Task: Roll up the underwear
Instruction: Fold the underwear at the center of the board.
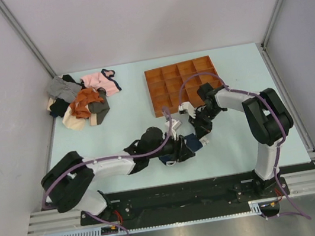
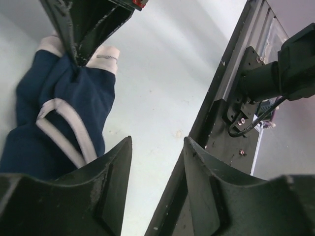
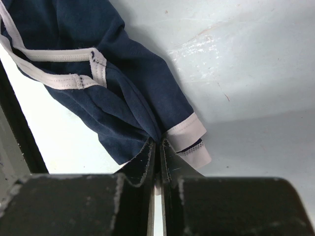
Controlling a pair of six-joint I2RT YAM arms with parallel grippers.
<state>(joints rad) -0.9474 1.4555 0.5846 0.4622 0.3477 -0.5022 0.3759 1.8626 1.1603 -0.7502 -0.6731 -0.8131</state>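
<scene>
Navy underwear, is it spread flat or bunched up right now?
Bunched up: the underwear is gathered into deep folds, its white-trimmed edge pinched in the right gripper, jaws shut.

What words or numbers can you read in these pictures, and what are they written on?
None: no word, number or sign can be read in any view.
Underwear: navy with white trim, no label or print showing.
Tray: no writing.
Rail by the arm bases: any marks are too small to tell.
</scene>
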